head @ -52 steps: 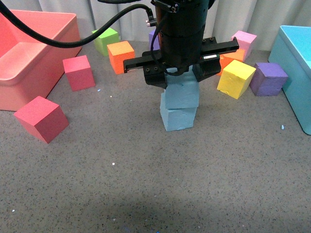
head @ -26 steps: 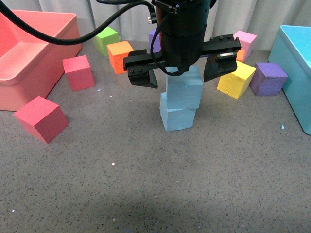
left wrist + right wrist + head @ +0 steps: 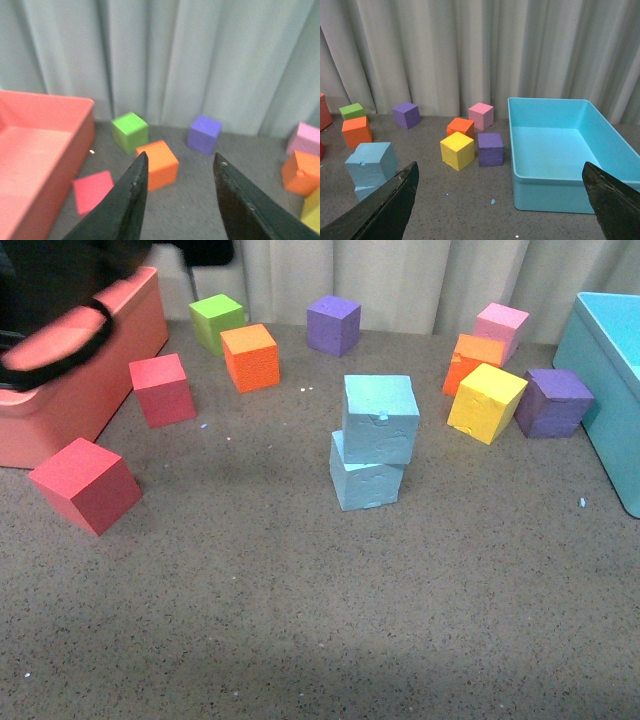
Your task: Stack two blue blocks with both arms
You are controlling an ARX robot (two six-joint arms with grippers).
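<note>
Gone from above the stack since a moment ago, the left gripper is hanging part-open and empty; the right gripper is gaping wide, holding nothing. Mid-floor, the upper blue block is sitting slightly offset on the lower blue block, so stacking looks finished

Blurred left arm (edge-cropped)

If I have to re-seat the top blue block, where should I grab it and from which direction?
Take the upper blue block from straight above, fingers on its two side faces, high up. It sits skewed and overhanging the lower blue block toward the yellow cube, so a sideways approach would likely push it off. Both sides are free of neighbours.
</note>
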